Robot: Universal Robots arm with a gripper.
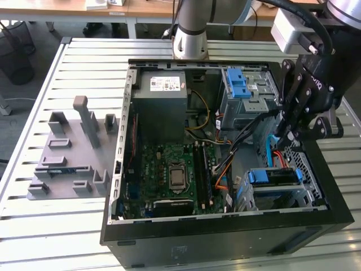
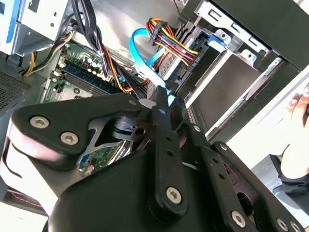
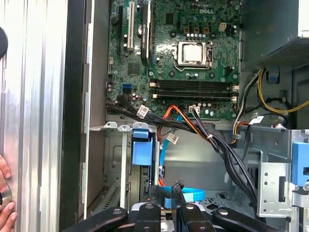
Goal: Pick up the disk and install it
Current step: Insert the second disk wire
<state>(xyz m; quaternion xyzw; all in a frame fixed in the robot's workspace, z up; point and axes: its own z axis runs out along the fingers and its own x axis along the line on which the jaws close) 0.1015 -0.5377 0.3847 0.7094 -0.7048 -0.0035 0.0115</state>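
The disk (image 1: 274, 177) is sitting in the drive bay at the corner of the open computer case (image 1: 225, 237), toward the exterior view's right and near the bottom edge of that view. Its blue frame is facing up out of the bay, and the frame's long edge is running across the exterior view from left to right. In the first wrist view the same blue frame (image 3: 143, 151) is showing between the bay's metal rails, beside the circuit board (image 3: 183, 58).

The gripper (image 1: 293, 132) is hanging just above the disk and slightly toward the exterior view's right, pointing down into the case. The disk is therefore lying below the gripper and a little toward the case's front wall. A light blue cable (image 1: 273, 148) is running between the two, and in the second wrist view this cable (image 2: 145, 60) is passing close to the tip of the gripper (image 2: 161, 94).

The gripper is not touching the disk. Whether it is open or closed cannot be determined, nor whether it is gripping the cable.

The grey cage with the blue latch (image 1: 242, 84) is standing farther back in the case, well apart from the disk.
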